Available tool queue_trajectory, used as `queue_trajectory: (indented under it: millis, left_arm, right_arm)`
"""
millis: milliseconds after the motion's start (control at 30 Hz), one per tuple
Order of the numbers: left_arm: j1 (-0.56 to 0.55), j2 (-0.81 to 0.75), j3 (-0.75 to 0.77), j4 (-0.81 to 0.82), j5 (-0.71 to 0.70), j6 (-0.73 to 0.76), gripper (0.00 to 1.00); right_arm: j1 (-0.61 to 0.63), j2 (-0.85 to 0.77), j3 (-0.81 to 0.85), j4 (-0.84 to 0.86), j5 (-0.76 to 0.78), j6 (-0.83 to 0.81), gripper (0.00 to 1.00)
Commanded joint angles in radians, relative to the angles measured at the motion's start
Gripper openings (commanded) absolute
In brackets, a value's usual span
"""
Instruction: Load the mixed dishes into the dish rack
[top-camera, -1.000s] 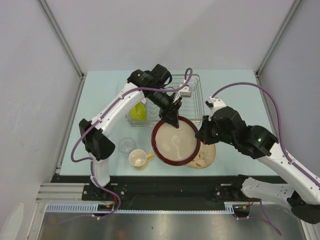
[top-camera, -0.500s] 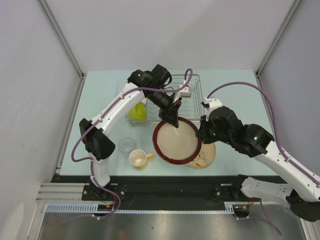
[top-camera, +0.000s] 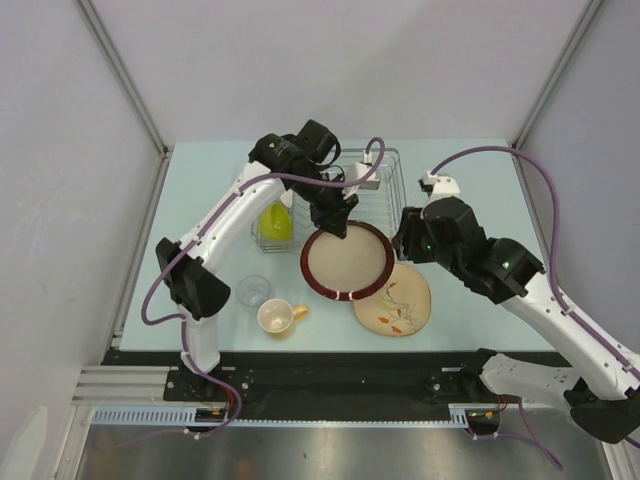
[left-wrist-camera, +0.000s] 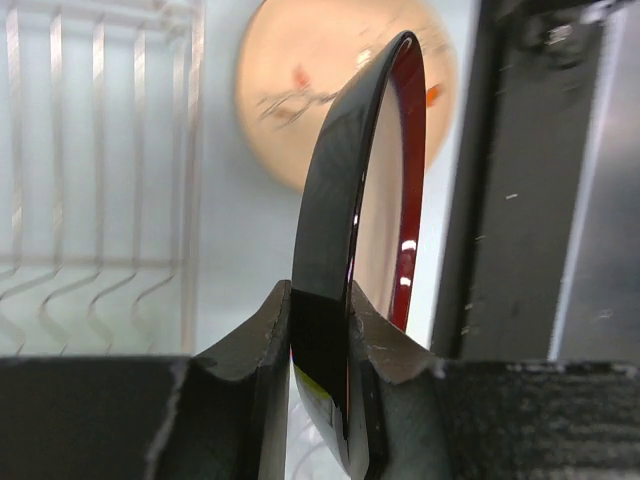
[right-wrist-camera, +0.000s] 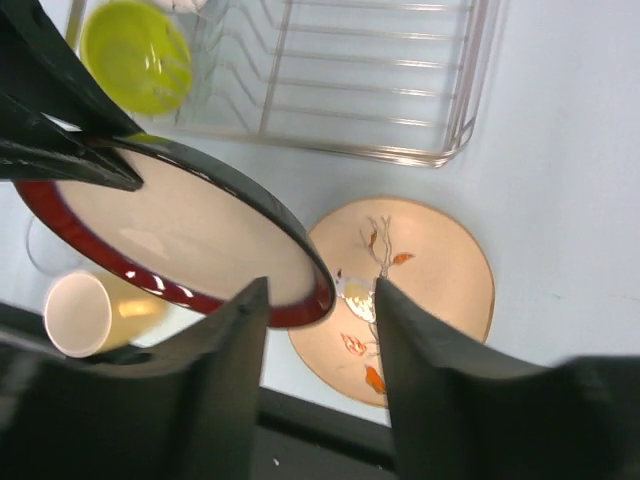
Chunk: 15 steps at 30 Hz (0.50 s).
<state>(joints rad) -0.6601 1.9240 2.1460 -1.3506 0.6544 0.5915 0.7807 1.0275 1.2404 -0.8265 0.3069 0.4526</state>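
Dark-red-rimmed beige plate (top-camera: 347, 262) hangs tilted just in front of the silver wire dish rack (top-camera: 390, 160): glossy black back, red rim, plain beige face. Left gripper (top-camera: 338, 228) pinches its far rim. Just changed: right gripper (top-camera: 408, 240) has let go, fingers now spread just off the plate's right edge. So I hold it one-armed and it's free to go in. It has also shifted off the cream floral plate (top-camera: 395, 305), which lies flat on the pale teal table (top-camera: 470, 190).

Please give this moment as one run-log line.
left gripper: shut on red plate, lifted | right gripper: open | floral plate: on table | green bowl: in rack
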Motion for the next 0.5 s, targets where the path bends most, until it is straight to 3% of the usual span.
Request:
queue_trajectory:
  millis: [0, 267, 467]
  left_arm:
    - [0.020, -0.092, -0.003, 0.060, -0.163, -0.035, 0.00]
    - [0.028, -0.120, -0.002, 0.166, -0.330, -0.051, 0.00]
    - [0.039, -0.096, 0.167, 0.277, -0.519, -0.018, 0.00]
  right_arm:
    - [-0.031, -0.032, 0.053, 0.053, 0.072, 0.034, 0.57]
    - [-0.086, -0.066, 0.047, 0.040, 0.051, 0.041, 0.59]
    - [-0.098, -0.113, 0.027, 0.009, 0.066, 0.060, 0.59]
